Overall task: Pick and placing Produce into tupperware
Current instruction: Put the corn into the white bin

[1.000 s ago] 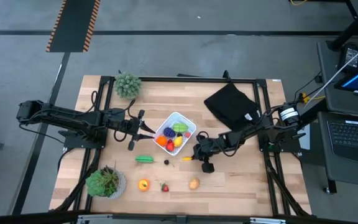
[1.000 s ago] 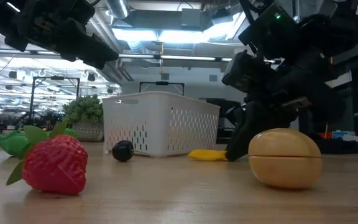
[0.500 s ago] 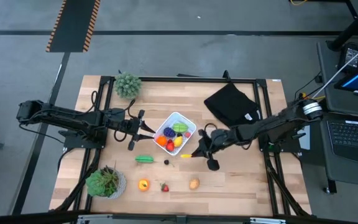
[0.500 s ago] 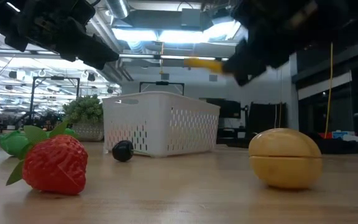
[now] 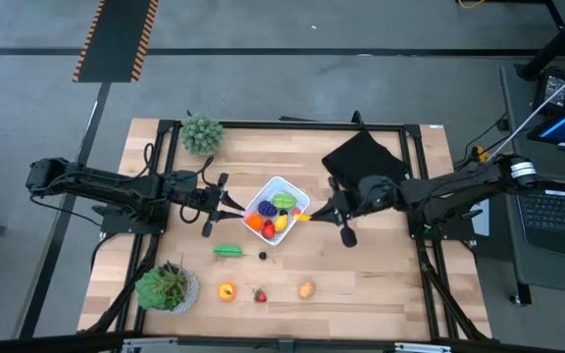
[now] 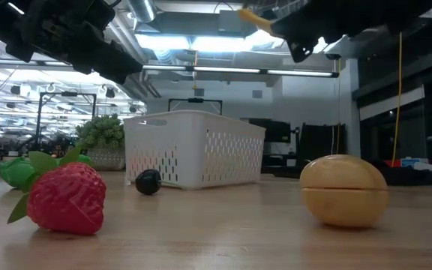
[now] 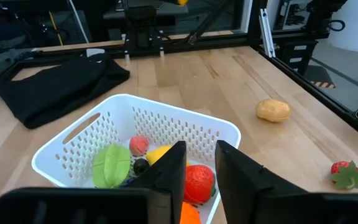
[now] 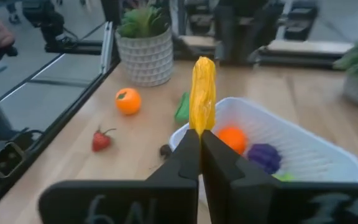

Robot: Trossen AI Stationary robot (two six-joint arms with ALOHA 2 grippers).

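You had the right gripper [image 8: 201,140] clamped on the yellow produce piece [image 8: 202,93], its long axis running straight out from the fingertips, held in the air just at the near rim of the tupperware [image 5: 275,209]. The tupperware's open middle lay ahead and to the right of that gripper, so I judge a short reach forward and to the right was what the drop needed. Your left gripper [image 7: 197,168] hung at the tupperware's opposite side, fingers slightly apart and holding nothing.
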